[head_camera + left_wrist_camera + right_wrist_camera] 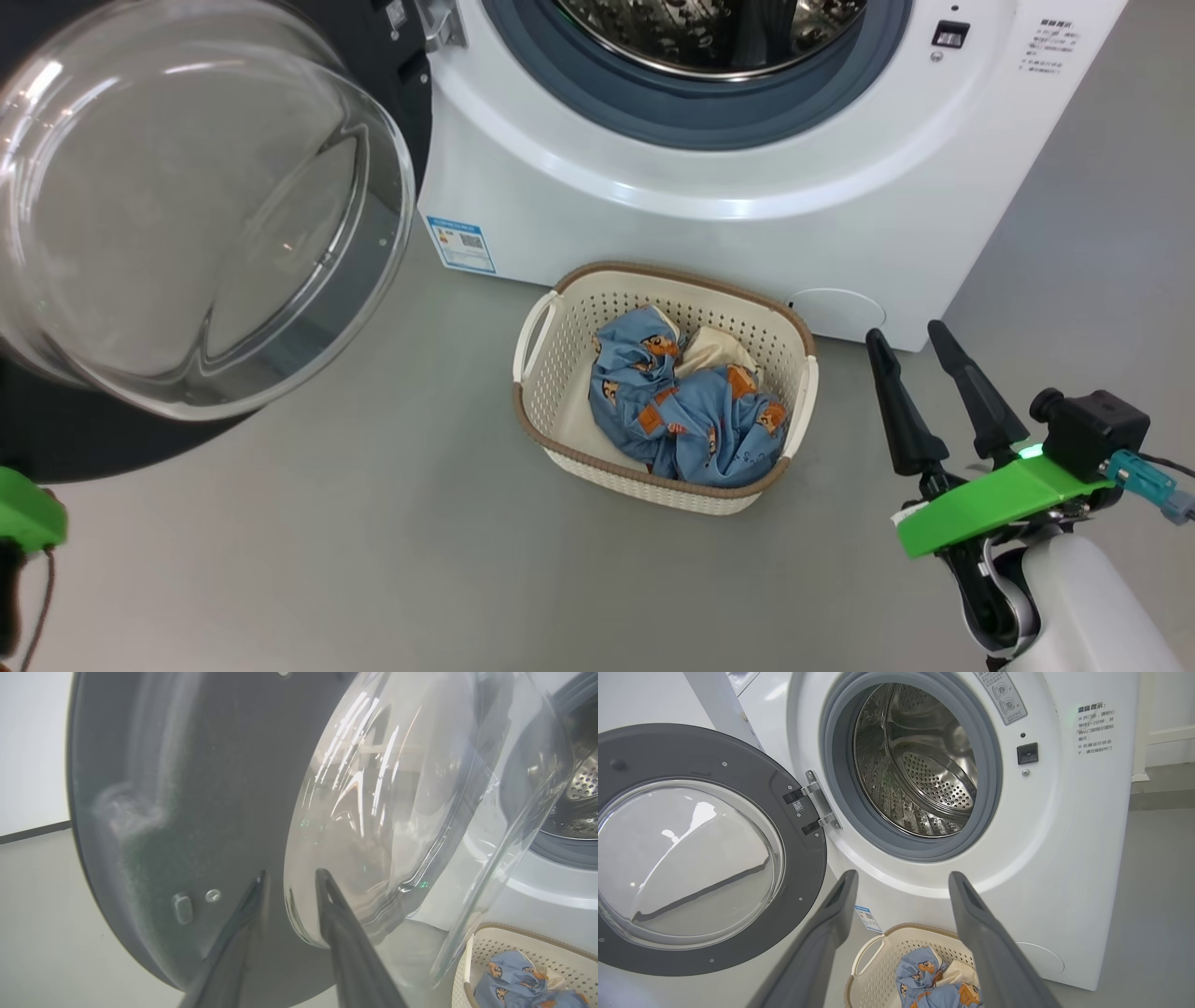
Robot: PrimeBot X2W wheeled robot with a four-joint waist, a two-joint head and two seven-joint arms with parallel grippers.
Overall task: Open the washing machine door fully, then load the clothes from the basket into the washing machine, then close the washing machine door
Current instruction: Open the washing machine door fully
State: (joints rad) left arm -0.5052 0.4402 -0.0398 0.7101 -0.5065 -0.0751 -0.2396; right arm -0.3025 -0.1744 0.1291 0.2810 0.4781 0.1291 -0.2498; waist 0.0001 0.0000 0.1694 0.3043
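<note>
Two grippers are seen, both with fingers apart and nothing held. The washing machine door (691,858) is swung wide on its hinge, and the steel drum (924,779) of the washing machine (709,233) is laid bare. The left gripper (289,879) is held up close before the door's inner face, at the edge of the glass; contact cannot be told. The basket (569,373) is set on the floor (327,541) just before the machine's foot, with the clothes (681,411) heaped in its right half. The right gripper (906,331) is poised to the basket's right, clear of it.
</note>
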